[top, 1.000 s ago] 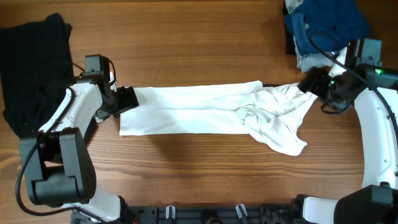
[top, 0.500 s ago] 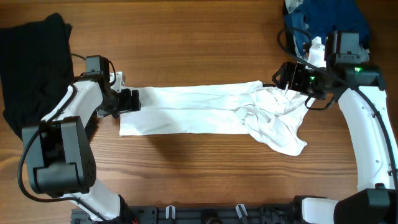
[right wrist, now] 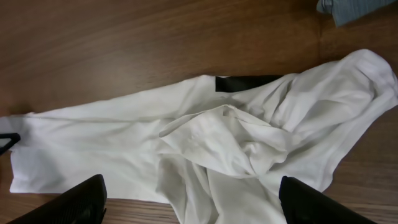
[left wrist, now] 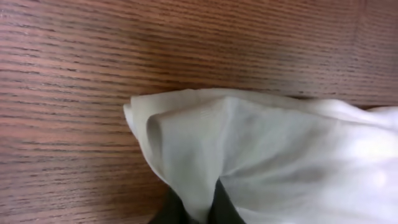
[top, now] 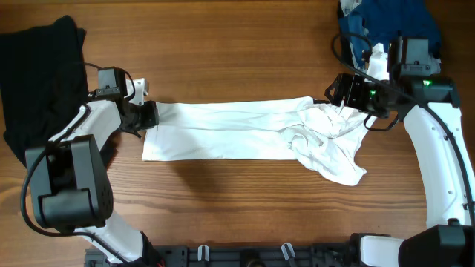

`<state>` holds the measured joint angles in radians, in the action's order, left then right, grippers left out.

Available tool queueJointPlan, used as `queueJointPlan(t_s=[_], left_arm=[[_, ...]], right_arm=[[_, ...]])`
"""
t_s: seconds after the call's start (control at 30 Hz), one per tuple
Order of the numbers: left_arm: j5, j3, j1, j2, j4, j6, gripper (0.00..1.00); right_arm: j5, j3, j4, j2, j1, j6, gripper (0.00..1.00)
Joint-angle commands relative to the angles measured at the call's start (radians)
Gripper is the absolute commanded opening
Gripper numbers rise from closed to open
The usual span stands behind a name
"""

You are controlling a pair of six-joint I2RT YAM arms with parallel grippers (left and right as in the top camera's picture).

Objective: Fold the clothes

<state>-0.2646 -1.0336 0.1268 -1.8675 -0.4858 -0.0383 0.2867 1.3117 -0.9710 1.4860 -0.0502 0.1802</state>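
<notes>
Noted long white cotton garment (top: 223, 132) lying 9-to-3 o'clock across brown wooden table (top: 237, 44). Found left gripper (top: 151, 116) clamped on its 9 o'clock edge. Logged right gripper (top: 335, 90) with jaws wide apart above the bunched 3 o'clock end.

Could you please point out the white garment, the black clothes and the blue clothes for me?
white garment (top: 223, 133): overhead view, on its flat, spread-out middle.
black clothes (top: 37, 81): overhead view, on the middle of the pile.
blue clothes (top: 393, 26): overhead view, on the centre of the heap.
</notes>
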Motion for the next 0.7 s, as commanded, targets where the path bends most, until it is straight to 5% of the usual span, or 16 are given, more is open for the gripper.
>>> queueJointPlan(t_s=[0.0, 0.23, 0.47, 0.67], left_arm=[[-0.006, 0.080, -0.017, -0.111, -0.077, 0.108, 0.04], [0.008, -0.023, 0.082, -0.031, -0.214, 0.175, 0.04], [0.130, -0.357, 0.209, 0.033, -0.581, 0.064, 0.04], [0.169, -0.568, 0.208, 0.033, -0.682, 0.040, 0.04]], right_arm=[[-0.014, 0.016, -0.001, -0.004, 0.002, 0.014, 0.90], [-0.027, 0.016, -0.010, 0.002, 0.002, 0.033, 0.81], [-0.019, 0.016, -0.004, 0.103, 0.036, 0.058, 0.20], [0.040, 0.016, 0.018, 0.214, 0.063, 0.056, 0.08]])
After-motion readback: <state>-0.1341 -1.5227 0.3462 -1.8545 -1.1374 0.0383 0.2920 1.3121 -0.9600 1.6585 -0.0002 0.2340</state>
